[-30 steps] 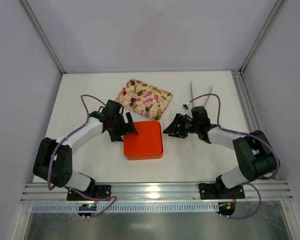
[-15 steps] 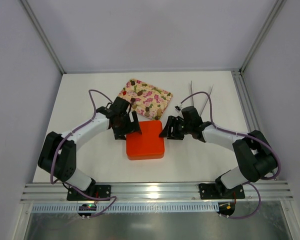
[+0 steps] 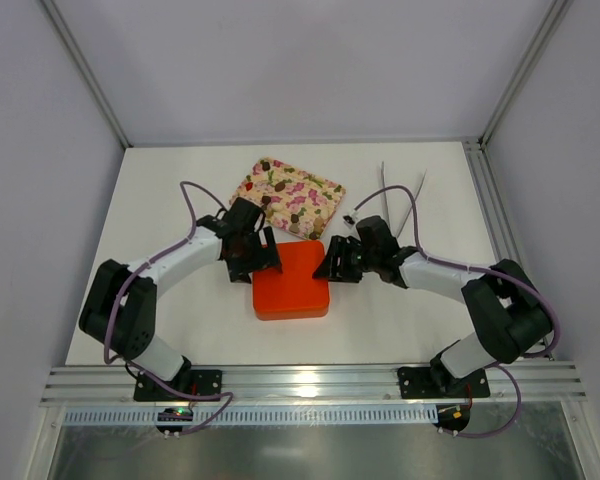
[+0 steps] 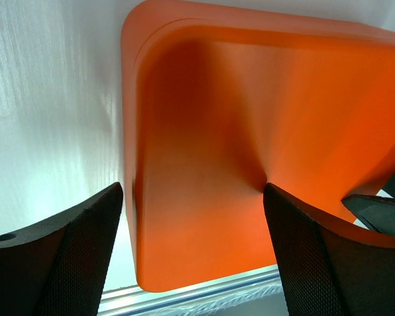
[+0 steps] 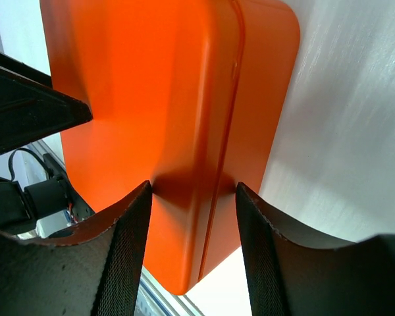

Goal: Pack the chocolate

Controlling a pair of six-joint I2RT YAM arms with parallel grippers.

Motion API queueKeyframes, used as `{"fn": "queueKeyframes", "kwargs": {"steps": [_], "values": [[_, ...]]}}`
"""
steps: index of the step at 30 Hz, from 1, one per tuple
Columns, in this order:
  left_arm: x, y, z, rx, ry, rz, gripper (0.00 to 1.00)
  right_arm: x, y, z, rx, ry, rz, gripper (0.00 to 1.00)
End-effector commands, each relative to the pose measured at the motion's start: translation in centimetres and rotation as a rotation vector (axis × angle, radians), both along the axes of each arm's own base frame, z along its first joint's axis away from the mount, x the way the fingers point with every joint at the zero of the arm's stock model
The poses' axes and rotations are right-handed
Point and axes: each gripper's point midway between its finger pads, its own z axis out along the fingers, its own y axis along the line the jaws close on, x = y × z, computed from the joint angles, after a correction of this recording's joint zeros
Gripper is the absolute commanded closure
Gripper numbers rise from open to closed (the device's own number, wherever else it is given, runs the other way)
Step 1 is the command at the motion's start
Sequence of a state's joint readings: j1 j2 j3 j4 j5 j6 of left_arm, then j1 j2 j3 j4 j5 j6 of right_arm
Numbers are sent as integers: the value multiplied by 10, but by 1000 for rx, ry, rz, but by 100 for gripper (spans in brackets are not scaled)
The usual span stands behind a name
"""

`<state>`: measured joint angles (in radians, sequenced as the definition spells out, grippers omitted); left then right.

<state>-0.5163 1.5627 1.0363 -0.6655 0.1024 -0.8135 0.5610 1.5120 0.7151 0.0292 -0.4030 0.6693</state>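
Left tool [image 3: 267, 253], right tool [image 3: 327, 260] at orange box [image 3: 292, 288]; chocolate [image 3: 268, 201] perhaps on tray [image 3: 325, 186] beyond.

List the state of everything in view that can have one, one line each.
orange box: closed, its smooth lid on.
floral tray: open, behind the box, with chocolate lumps loose on it, none packed yet.
left end effector: open wide over the box's left far corner.
right end effector: fingers apart across the box's right edge; cannot tell whether they clamp it.
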Motion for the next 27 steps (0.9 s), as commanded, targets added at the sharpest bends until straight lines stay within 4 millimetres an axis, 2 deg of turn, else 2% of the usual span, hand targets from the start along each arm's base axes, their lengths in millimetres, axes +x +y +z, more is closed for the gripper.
{"fn": "queueKeyframes", "kwargs": {"steps": [1,7,17,21,23,27], "values": [[-11,10,-24,70,37,13,16,-2,-4,-14,-12,6,-25,45],[-24,13,-50,83,82,23,18,-18,-12,-37,-12,61,-44,46],[-34,14,-67,87,119,29,20,-38,-17,-60,12,113,-77,54],[-37,13,-73,87,129,27,20,-43,-16,-64,17,123,-80,58],[-40,13,-76,87,138,26,21,-44,-14,-62,26,121,-76,61],[-44,15,-76,86,141,23,22,-51,-8,-53,35,102,-61,61]]}}
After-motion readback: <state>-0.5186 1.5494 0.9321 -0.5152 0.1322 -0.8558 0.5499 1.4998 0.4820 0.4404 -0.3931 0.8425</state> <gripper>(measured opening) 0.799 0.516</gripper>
